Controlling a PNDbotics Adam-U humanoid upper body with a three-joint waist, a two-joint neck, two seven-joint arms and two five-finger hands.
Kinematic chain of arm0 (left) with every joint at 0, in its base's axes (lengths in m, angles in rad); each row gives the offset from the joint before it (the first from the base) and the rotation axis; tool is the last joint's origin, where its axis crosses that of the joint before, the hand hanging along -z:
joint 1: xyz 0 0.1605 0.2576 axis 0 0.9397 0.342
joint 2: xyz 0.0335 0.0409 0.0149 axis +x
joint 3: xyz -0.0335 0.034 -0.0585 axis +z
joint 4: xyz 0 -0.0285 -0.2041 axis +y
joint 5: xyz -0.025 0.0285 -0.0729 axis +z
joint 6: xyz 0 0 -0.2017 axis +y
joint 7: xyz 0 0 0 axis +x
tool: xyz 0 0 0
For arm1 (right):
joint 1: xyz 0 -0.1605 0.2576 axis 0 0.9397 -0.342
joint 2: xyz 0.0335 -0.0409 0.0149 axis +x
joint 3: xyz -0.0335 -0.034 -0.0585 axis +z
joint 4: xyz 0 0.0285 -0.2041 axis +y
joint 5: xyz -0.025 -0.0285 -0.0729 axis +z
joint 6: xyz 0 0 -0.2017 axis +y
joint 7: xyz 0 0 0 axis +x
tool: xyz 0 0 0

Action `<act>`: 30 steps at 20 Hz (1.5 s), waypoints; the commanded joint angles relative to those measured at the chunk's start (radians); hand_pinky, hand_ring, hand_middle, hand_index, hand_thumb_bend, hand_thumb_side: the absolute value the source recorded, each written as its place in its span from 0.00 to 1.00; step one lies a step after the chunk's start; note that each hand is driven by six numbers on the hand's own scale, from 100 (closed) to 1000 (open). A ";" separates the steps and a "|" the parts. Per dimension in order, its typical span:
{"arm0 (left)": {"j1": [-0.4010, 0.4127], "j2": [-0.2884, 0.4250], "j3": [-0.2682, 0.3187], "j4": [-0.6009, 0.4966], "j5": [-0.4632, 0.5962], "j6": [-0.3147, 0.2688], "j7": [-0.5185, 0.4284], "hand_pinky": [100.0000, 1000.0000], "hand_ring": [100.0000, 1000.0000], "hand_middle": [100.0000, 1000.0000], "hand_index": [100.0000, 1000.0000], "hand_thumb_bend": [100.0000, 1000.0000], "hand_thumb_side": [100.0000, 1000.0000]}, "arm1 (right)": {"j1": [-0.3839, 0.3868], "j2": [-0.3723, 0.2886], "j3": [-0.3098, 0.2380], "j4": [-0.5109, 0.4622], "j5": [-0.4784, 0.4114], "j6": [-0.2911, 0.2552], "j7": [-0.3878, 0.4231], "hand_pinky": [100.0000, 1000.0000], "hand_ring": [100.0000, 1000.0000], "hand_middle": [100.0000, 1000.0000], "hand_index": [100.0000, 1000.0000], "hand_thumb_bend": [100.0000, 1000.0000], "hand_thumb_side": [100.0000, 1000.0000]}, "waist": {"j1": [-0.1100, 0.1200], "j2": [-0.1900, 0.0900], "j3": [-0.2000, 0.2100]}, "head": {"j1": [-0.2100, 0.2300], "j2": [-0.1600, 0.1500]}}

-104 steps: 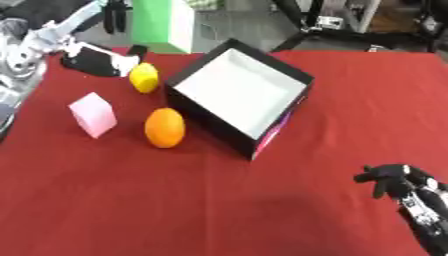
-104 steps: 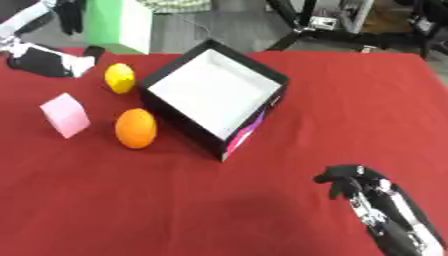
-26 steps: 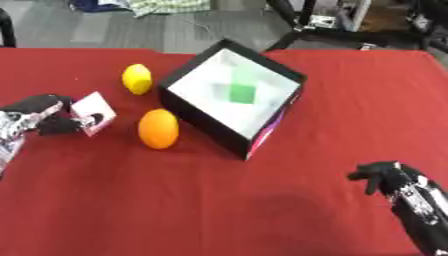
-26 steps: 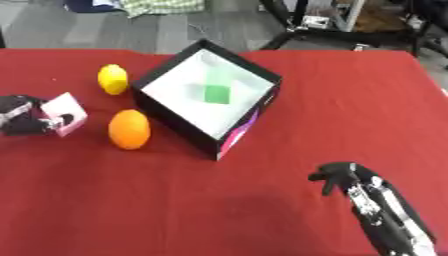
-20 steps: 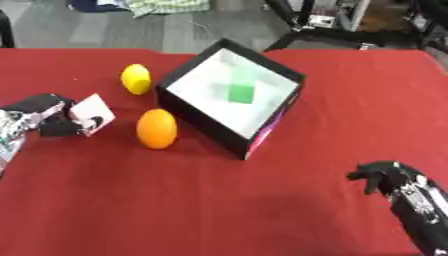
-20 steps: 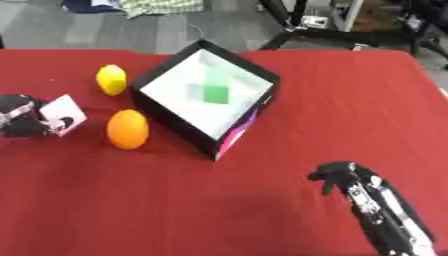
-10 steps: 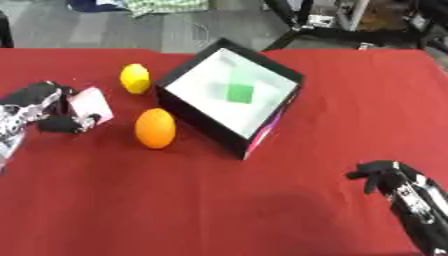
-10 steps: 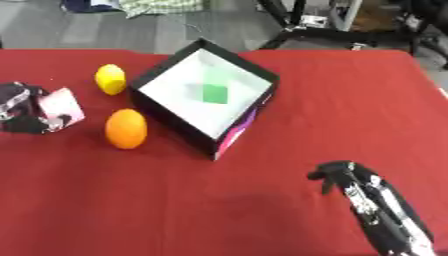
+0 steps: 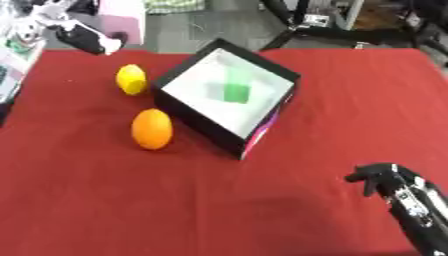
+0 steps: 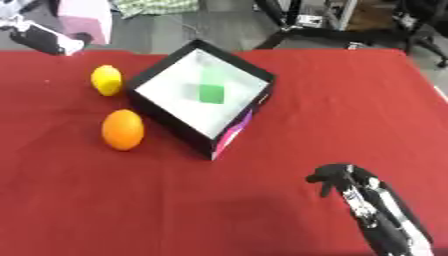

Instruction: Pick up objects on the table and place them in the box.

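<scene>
Left hand (image 9: 74,35) is up at the far left in my left eye view, fingers curled round the pink block (image 9: 121,20). I see the black box (image 9: 188,117) in the middle of the red table (image 9: 105,200), with a green block (image 9: 235,93) inside. A lemon (image 9: 131,79) and an orange (image 9: 152,129) lie just left of the box.

Right hand (image 10: 346,182) shows near right in my right eye view, fingers curled, holding nothing.
</scene>
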 commanded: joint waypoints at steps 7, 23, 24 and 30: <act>-0.076 -0.236 -0.052 0.244 -0.201 -0.087 0.083 0.71 0.54 0.56 0.81 0.00 0.09 | -0.021 -0.009 0.010 -0.014 -0.017 0.010 0.004 1.00 0.68 0.35 0.65 0.00 0.72 | -0.003 -0.013 -0.025 | 0.024 -0.002; -0.066 -0.254 -0.107 0.209 -0.231 -0.134 0.082 0.79 0.76 0.86 0.96 0.58 1.00 | -0.021 -0.009 0.013 -0.013 -0.012 0.017 -0.004 1.00 0.68 0.35 0.65 0.00 0.79 | -0.003 -0.012 -0.022 | 0.025 -0.002; -0.065 -0.250 -0.110 0.202 -0.237 -0.129 0.080 0.79 0.76 0.86 0.96 0.58 1.00 | -0.021 -0.009 0.014 -0.013 -0.011 0.017 -0.004 1.00 0.68 0.35 0.65 0.00 0.79 | -0.003 -0.012 -0.021 | 0.024 -0.002; -0.064 -0.183 -0.089 0.144 -0.230 -0.097 0.079 0.78 0.74 0.84 0.96 0.55 1.00 | -0.021 -0.008 0.011 -0.012 -0.007 0.019 -0.009 1.00 0.68 0.35 0.65 0.00 0.84 | 0.000 -0.013 -0.017 | 0.020 -0.002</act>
